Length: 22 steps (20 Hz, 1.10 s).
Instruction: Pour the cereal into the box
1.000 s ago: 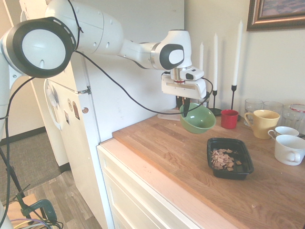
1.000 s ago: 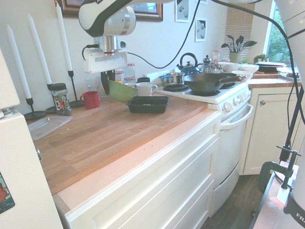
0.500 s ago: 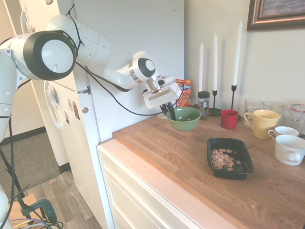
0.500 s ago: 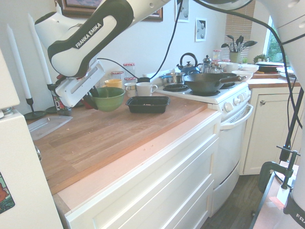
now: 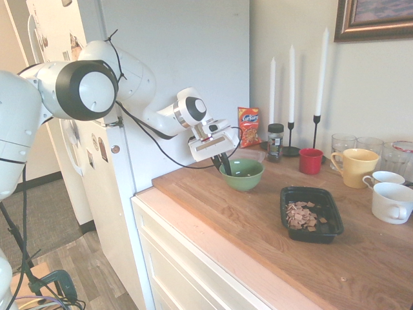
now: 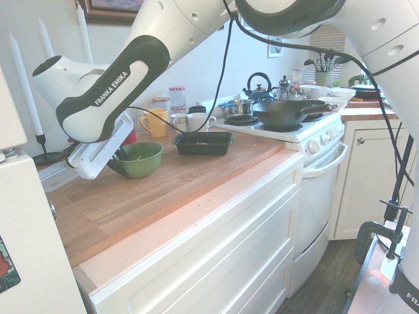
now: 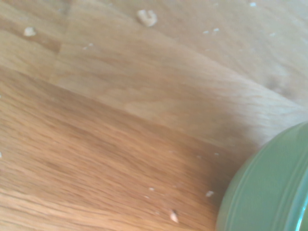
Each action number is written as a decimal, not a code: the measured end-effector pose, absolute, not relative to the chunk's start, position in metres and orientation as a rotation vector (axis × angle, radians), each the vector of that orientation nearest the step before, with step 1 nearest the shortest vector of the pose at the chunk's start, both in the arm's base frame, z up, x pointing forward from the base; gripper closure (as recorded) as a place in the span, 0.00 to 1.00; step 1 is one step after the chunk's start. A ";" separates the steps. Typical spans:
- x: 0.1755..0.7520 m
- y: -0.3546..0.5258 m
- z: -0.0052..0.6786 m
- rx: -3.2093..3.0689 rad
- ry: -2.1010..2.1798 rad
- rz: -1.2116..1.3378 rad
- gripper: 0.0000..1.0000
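Lowered to the counter point(image 5: 245, 213), green bowl point(image 5: 241, 174) stays pinched in the half-hidden hand point(image 5: 225, 168).

Exterior views differ in angle, share countertop point(image 5: 245, 213); wrist close above.

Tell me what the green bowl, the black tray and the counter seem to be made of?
Green bowl: likely glazed ceramic, since it has a smooth soft sheen. Black tray: probably thin plastic, with a glossy rim and rounded corners. Counter: wood, showing plank seams and grain.
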<state>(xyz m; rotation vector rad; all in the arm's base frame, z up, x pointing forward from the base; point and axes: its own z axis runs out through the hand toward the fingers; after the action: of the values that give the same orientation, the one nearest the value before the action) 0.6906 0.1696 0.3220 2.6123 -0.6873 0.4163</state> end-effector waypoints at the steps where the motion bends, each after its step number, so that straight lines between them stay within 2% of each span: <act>1: 0.691 0.170 0.322 2.612 -0.687 0.416 1.00; 2: 0.691 0.170 0.322 2.612 -0.686 0.417 1.00; 3: 0.691 0.170 0.321 2.611 -0.687 0.417 0.00; 16: 0.693 0.167 0.324 2.628 -0.755 0.428 0.00; 22: 0.690 0.156 0.369 2.738 -0.911 0.342 0.00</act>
<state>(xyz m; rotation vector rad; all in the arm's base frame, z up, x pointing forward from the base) 0.6898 0.1562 0.3686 2.7377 -0.9107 0.3415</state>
